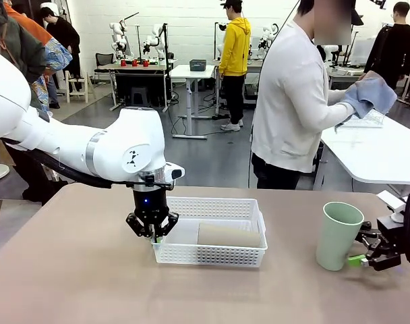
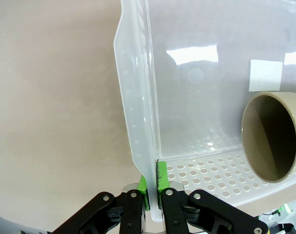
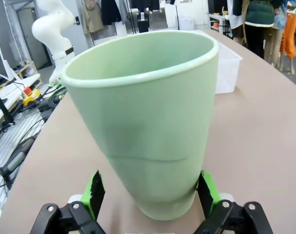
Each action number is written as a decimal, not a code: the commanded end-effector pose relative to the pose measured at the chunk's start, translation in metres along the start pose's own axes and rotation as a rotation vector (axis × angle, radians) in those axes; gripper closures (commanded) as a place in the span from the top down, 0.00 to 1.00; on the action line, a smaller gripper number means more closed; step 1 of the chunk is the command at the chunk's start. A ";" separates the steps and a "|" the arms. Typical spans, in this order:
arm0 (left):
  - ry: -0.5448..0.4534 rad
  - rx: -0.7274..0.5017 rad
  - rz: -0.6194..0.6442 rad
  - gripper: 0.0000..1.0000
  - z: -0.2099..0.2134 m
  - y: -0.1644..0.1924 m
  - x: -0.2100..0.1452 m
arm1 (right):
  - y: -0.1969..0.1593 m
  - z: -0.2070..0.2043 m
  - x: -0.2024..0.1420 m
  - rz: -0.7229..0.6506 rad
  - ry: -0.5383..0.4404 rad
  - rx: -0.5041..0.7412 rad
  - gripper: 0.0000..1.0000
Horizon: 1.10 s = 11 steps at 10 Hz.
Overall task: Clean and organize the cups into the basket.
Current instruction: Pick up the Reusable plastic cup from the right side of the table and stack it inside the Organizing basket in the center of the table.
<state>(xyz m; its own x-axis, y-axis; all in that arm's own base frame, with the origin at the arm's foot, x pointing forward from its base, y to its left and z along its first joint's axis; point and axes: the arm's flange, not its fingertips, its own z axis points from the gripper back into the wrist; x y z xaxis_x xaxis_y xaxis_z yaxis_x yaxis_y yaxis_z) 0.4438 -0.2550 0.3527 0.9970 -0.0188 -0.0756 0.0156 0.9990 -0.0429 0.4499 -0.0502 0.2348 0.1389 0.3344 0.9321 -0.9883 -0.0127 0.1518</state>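
1. Two cups: tan cup lies sideways in the basket; green cup stands upright on the worktop, well right.
2. Left pincer clamps the basket's near-left wall.
3. Right pincer, apart, straddles the green cup's base.
4. Beyond, a person holds a cloth.

Bright, even indoor light from above, soft faint shadows on the surface, white glare patches on the translucent basket in the left wrist view, wide-angle bending at wrist-view edges, front view sharp.
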 end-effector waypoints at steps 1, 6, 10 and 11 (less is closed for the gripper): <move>0.004 0.003 -0.001 0.00 0.001 -0.001 -0.001 | 0.000 -0.015 -0.001 0.004 0.021 -0.017 1.00; 0.004 0.003 -0.001 0.00 0.001 -0.001 -0.001 | -0.008 -0.029 -0.005 0.031 -0.055 -0.042 1.00; 0.004 0.003 -0.001 0.00 0.001 -0.001 -0.001 | -0.009 -0.027 -0.008 0.041 -0.078 -0.018 0.39; 0.004 0.003 -0.001 0.00 0.001 -0.001 -0.001 | -0.009 -0.027 -0.008 0.043 -0.078 -0.018 0.00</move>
<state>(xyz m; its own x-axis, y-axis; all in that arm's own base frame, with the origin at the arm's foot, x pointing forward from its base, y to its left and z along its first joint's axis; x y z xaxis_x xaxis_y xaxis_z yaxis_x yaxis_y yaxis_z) 0.4438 -0.2550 0.3527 0.9970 -0.0188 -0.0756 0.0156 0.9990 -0.0429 0.4549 -0.0277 0.2200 0.1235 0.2801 0.9520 -0.9914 -0.0064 0.1305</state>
